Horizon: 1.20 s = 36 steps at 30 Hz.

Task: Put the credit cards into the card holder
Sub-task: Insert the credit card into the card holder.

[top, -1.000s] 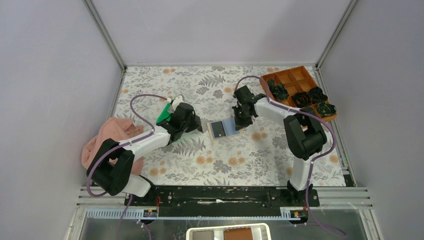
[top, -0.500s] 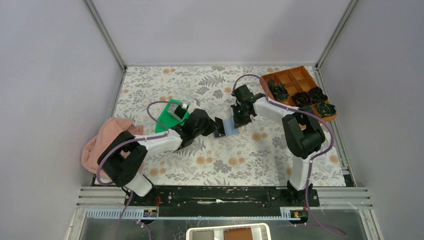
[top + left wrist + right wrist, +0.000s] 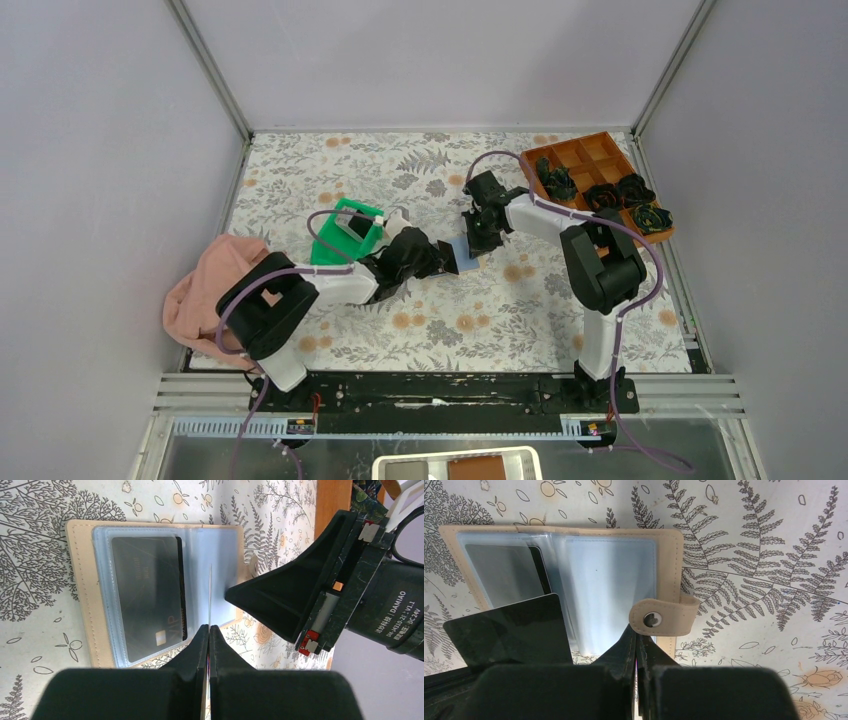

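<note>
The card holder (image 3: 90,605) lies open on the floral table, tan rim and blue-grey sleeves up, its snap tab (image 3: 664,617) on the right edge. One dark credit card (image 3: 147,595) sits in its left sleeve. My left gripper (image 3: 209,627) is shut on a second credit card (image 3: 511,627), held on edge just over the holder's middle; in the left wrist view this card (image 3: 210,595) shows as a thin line. My right gripper (image 3: 636,630) is shut, with its tips against the holder's right edge under the tab. From above, both grippers (image 3: 445,252) (image 3: 478,240) meet at the holder (image 3: 466,258).
A green tray (image 3: 330,245) stands left of the holder with a small dark flat piece (image 3: 352,224) in it. An orange-brown compartment box (image 3: 590,152) with dark rosette lumps (image 3: 632,190) stands at the back right. A pink cloth (image 3: 205,285) lies at the left edge.
My left arm has swung right from the green tray to the card holder, carrying the card. The right gripper has stayed on the holder's edge.
</note>
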Each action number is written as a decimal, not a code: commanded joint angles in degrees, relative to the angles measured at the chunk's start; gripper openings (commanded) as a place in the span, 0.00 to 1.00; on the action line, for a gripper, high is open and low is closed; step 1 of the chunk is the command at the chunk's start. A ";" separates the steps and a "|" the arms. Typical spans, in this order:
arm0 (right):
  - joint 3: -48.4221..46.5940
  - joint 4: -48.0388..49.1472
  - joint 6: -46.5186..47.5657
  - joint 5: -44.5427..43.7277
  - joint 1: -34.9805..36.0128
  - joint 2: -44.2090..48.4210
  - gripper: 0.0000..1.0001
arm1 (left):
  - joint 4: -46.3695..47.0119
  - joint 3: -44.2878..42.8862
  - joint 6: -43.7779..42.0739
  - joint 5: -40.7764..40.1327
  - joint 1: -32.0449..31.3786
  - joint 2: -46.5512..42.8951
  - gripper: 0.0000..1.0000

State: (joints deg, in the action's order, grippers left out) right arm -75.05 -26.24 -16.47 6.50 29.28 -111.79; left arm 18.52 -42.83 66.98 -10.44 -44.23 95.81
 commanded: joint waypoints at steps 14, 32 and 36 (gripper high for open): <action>-2.39 -0.19 1.02 -1.97 -0.64 -1.69 0.00 | 4.72 1.78 0.86 -7.49 -0.77 1.82 0.00; -2.45 -0.48 1.29 -1.94 -0.69 -2.55 0.00 | 6.13 1.88 1.48 -8.91 -1.01 1.32 0.00; -2.73 -0.55 1.30 -2.02 -0.77 -2.76 0.00 | 6.62 1.98 1.49 -8.48 -0.96 0.72 0.00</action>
State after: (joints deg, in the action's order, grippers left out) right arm -76.12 -26.94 -16.29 6.57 29.17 -112.68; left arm 21.54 -41.63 68.27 -16.97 -44.64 98.50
